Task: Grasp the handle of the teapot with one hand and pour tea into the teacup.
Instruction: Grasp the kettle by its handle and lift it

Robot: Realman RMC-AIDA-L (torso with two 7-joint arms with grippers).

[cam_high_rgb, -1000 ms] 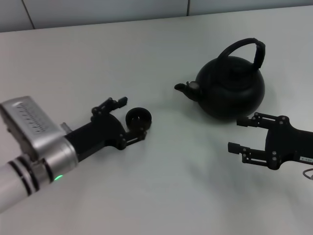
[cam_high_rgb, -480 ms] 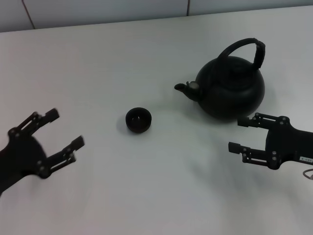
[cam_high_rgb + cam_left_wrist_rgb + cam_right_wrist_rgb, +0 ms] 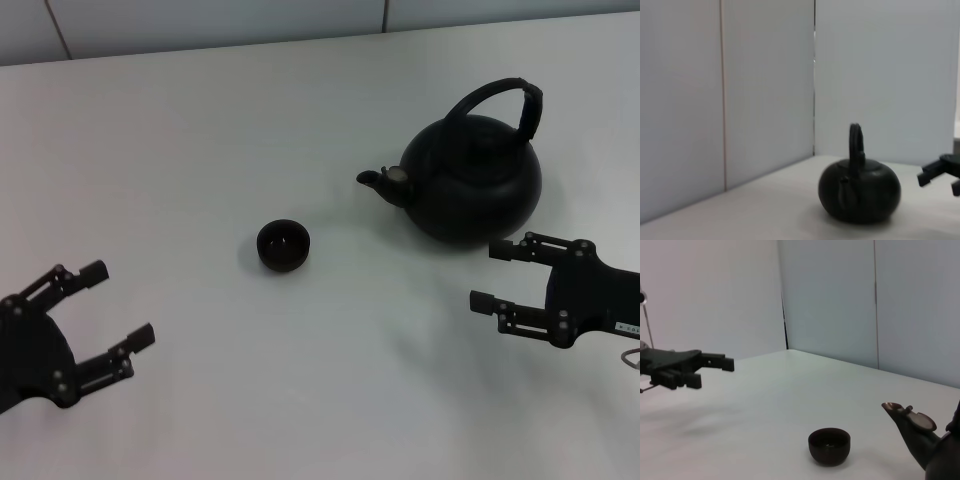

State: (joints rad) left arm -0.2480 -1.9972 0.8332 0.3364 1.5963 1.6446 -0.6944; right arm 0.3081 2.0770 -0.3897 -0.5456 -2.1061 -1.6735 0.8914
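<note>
Left gripper [image 3: 105,320]: above the near left corner of the table [image 3: 200,120], fingers spread apart and holding nothing. A second ago it sat right beside the teacup, with the cup between its fingertips; half a second ago it was already clear of it, and now it is farther back and higher. It is well apart from everything else.

Teacup [image 3: 283,245]: ahead and to the right of the left gripper, standing upright on the bare table, in the same spot through all three head views. It sits between the two grippers, with the spout pointing toward it across a gap.

What the retreat means: the cup looks placed and released, so the left arm's part appears finished; the pour seems to fall to the other arm.

Teapot [image 3: 472,180]: just beyond the right gripper, lid on, unmoved. Its spout [image 3: 378,182] faces the cup.

Handle [image 3: 505,98]: arched over the pot's top, above and beyond the right gripper, untouched.

Right gripper [image 3: 495,275]: hovering just in front of the pot's near side, fingers parted and empty, pointing left. It has barely shifted over the last second.

Step in hand: the handle is not yet grasped. The right gripper would probably need to rise and reach over the pot's body to close on the hoop before any tilting toward the cup.
</note>
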